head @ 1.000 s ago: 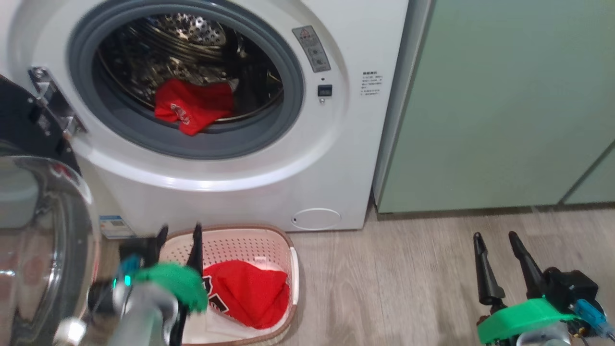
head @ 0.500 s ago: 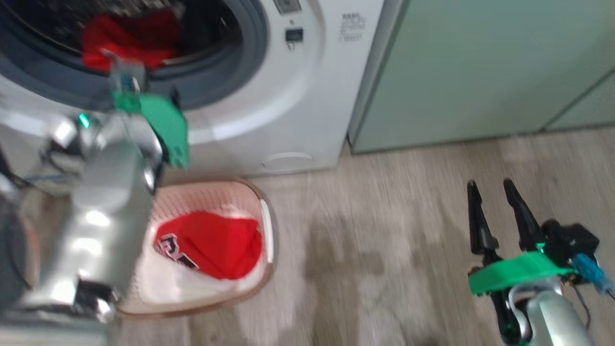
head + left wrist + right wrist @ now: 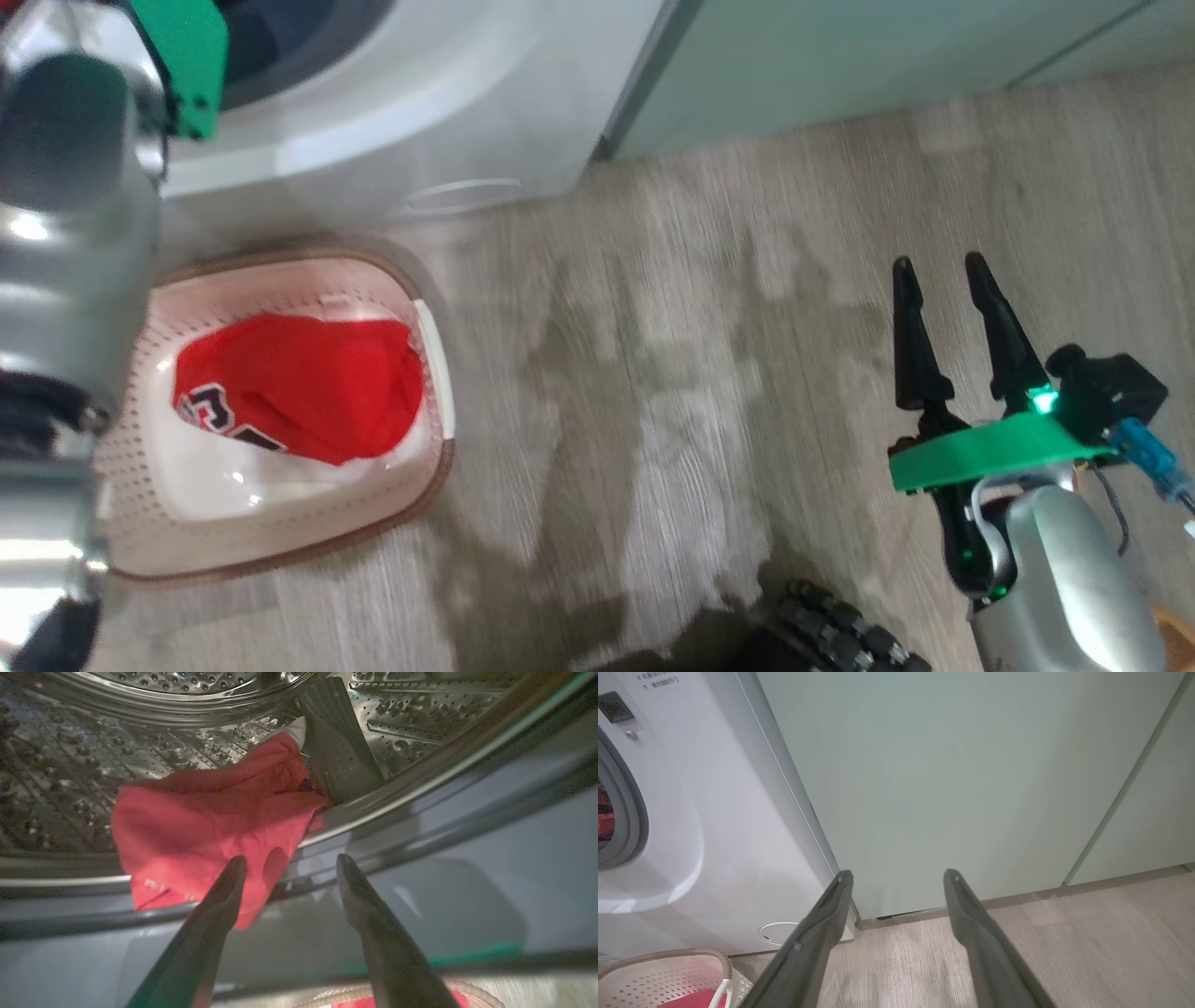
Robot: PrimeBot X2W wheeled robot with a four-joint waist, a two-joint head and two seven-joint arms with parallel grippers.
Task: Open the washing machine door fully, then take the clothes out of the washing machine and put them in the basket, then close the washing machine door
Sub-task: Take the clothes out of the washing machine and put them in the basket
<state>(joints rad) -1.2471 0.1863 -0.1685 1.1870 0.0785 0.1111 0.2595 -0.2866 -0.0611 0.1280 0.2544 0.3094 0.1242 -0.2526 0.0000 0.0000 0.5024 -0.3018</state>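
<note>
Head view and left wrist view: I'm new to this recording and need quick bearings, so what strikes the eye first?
A bright red jersey lies in the cream basket at the head view's left. In the left wrist view, a second red jersey lies at the front of the drum, just beyond the open left gripper. The right gripper hangs open over the wood floor at the head view's lower right.

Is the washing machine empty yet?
Not empty. A red jersey lies in the washing machine, just ahead of the open left gripper.

Basket point(image 3: 431, 364) left side hidden behind forearm point(image 3: 65, 261); jersey point(image 3: 308, 383) lettering unreadable (head view motion-blurred).
</note>
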